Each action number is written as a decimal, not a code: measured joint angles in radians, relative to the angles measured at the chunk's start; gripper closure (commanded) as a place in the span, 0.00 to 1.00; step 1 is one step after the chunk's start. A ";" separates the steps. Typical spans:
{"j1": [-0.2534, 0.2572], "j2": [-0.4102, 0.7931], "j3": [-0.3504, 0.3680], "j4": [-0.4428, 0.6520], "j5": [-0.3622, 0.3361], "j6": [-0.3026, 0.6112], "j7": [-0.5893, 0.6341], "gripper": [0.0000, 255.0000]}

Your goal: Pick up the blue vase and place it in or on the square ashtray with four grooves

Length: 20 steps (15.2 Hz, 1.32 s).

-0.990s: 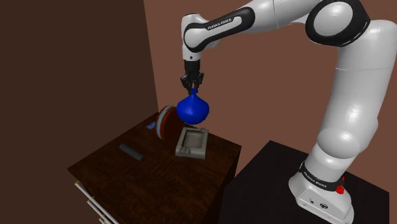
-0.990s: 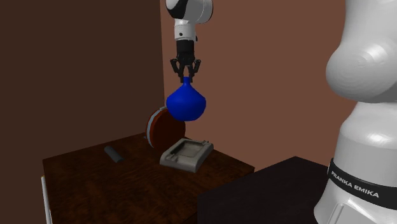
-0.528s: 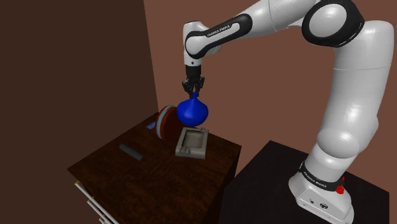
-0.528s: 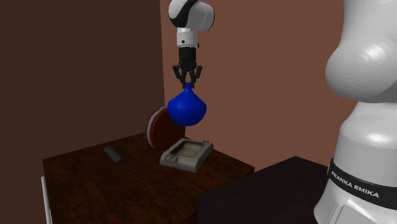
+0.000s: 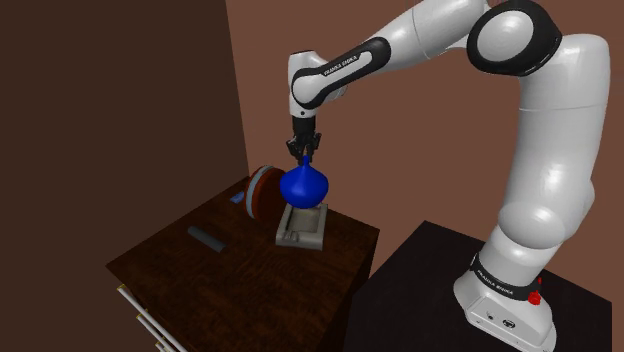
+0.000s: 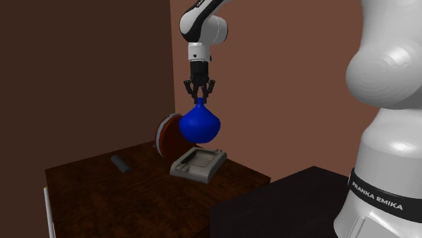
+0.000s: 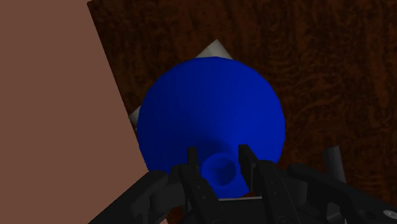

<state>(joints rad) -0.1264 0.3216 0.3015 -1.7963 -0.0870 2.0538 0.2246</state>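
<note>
The pick-up is done. The claw [image 6: 199, 91] is closed tight on the narrow neck of the blue vase [image 6: 200, 125], which hangs bulb-down directly beneath it, clear of the counter [image 6: 101, 196]. The square grey ashtray [image 6: 197, 164] lies on the counter below the claw, just under the vase's round bottom. In the wrist view its pale corners peek out around the bulb. The placing is left, as I judge it: lower the vase into the tray, open the claw, and lift away.
</note>
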 measured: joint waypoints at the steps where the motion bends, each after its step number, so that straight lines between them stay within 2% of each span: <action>1: 0.000 0.005 -0.001 -0.007 -0.002 0.011 0.001 1.00; 14: 0.011 0.092 -0.015 -0.068 -0.035 0.157 0.021 1.00; 20: 0.013 0.106 -0.018 -0.075 -0.040 0.177 0.024 1.00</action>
<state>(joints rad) -0.1138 0.4273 0.2837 -1.8713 -0.1267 2.2307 0.2484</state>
